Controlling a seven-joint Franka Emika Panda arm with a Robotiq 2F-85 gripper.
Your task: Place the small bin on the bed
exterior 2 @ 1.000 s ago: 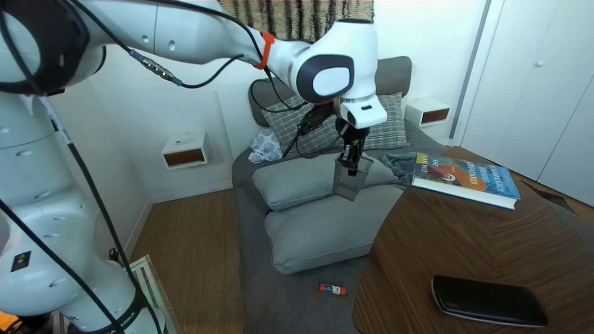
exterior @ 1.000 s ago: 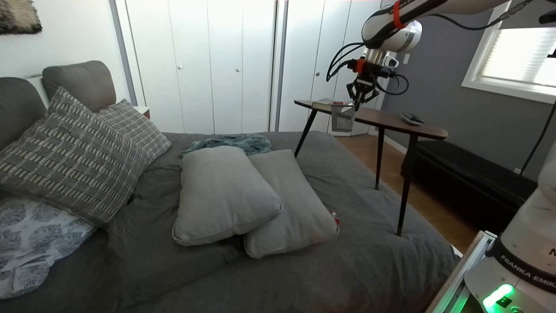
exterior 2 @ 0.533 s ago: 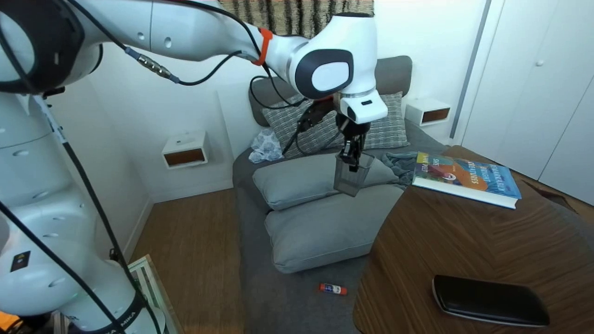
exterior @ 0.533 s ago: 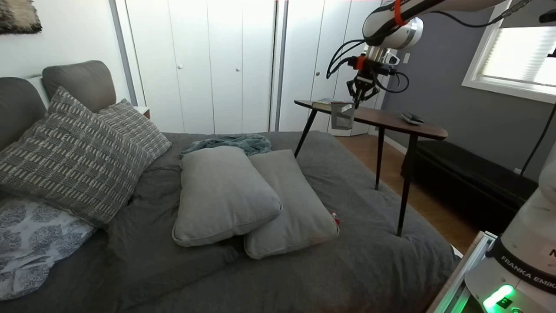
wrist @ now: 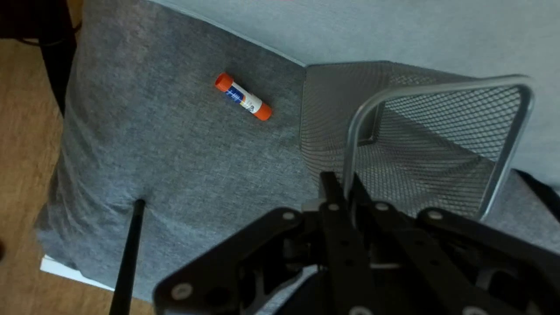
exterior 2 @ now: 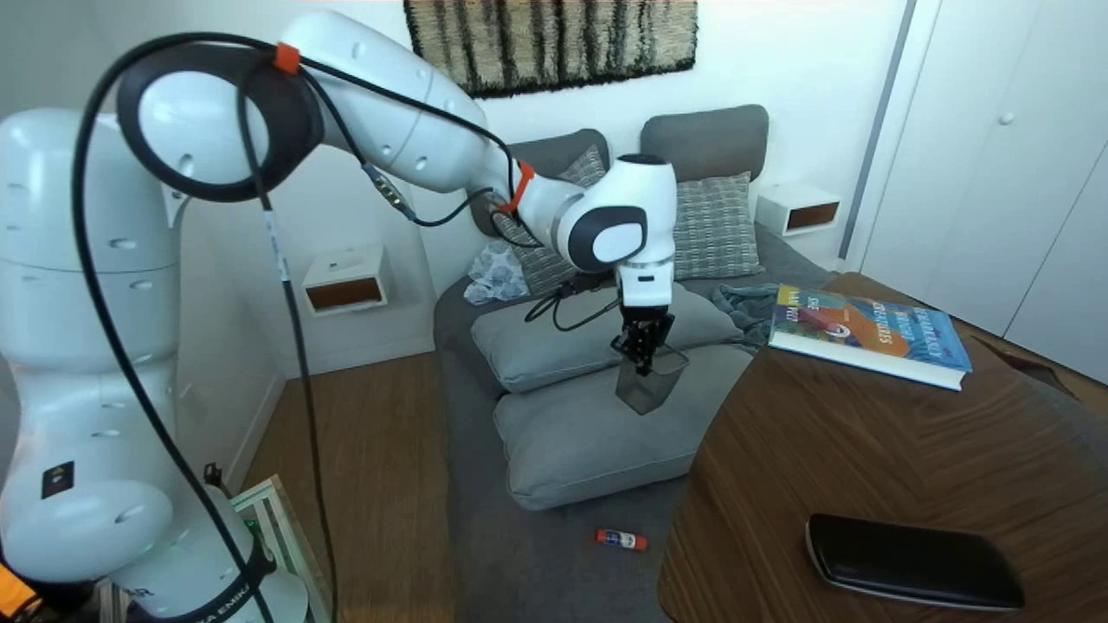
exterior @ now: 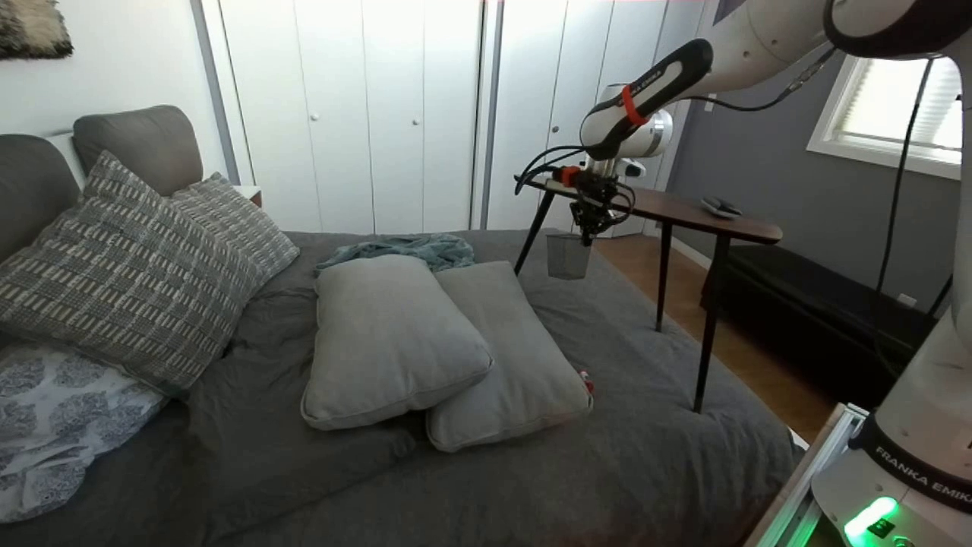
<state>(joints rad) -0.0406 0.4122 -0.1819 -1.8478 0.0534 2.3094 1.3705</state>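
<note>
Above bed point(exterior: 562, 475), gripper point(wrist: 344, 183) pinching small bin point(wrist: 415, 140) by rim point(wrist: 450, 87); contact clear in wrist view alone.

Pinched between the black fingers point(wrist: 331, 192) by one side of its smooth metal rim, the small square-mouthed bin of silver-grey wire mesh point(wrist: 415, 166) hung just below them, mouth upward and walls tapering toward the base. In the wrist view its mouth lay beyond the fingers, to their right. The large bed point(exterior: 645, 456), covered in creased dark grey fabric, spread beneath fingers and bin; its grey padded headboard point(exterior: 140, 148) stood well apart from both.
</note>
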